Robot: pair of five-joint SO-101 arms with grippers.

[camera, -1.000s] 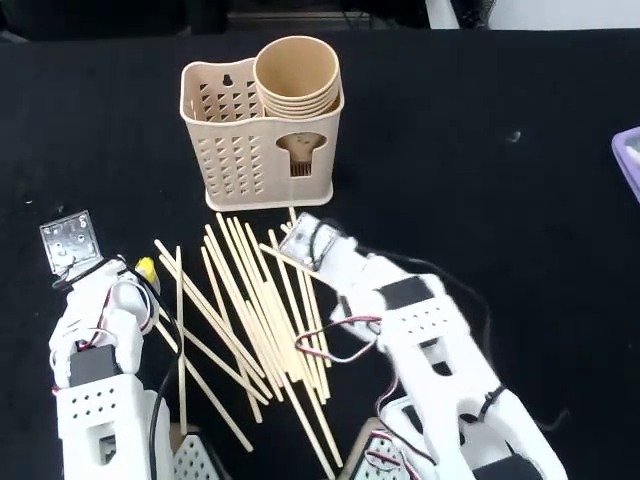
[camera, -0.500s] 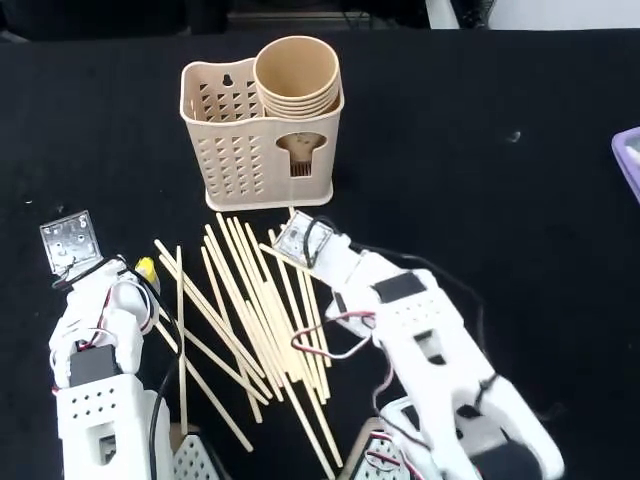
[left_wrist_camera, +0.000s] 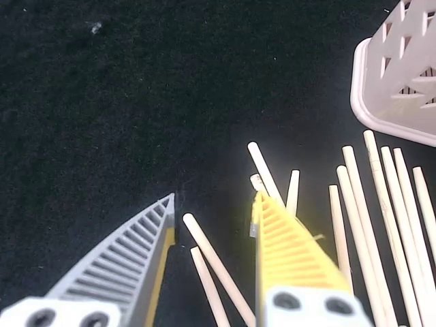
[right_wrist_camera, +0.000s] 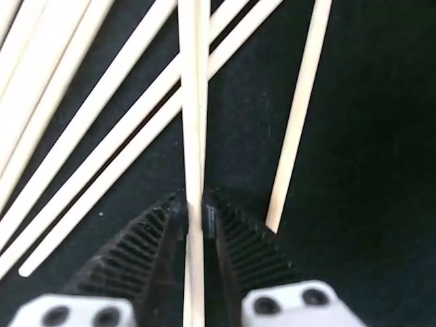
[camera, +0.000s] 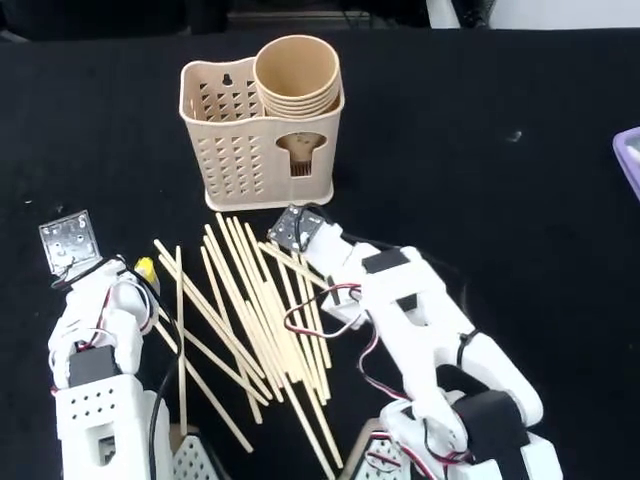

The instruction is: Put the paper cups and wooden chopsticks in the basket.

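A beige slotted basket (camera: 232,150) stands at the back of the black table, with a stack of paper cups (camera: 297,72) in its right compartment. Many wooden chopsticks (camera: 255,310) lie fanned out in front of it. My right gripper (camera: 298,240) is at the far end of the pile, just in front of the basket. In the right wrist view its black jaws (right_wrist_camera: 195,208) are shut on a chopstick (right_wrist_camera: 194,102). My left gripper (camera: 130,270) rests at the pile's left edge, open (left_wrist_camera: 214,201), with chopstick ends (left_wrist_camera: 208,245) lying between its grey and yellow fingers.
The basket's base corner (left_wrist_camera: 402,82) shows beyond the left gripper. A purple object (camera: 628,155) sits at the table's right edge. Bare black cloth lies to the right of the basket and to the left of the chopsticks.
My right gripper has shifted a little left and towards the basket while its wrist turned. The left arm, basket and cups have stayed put.
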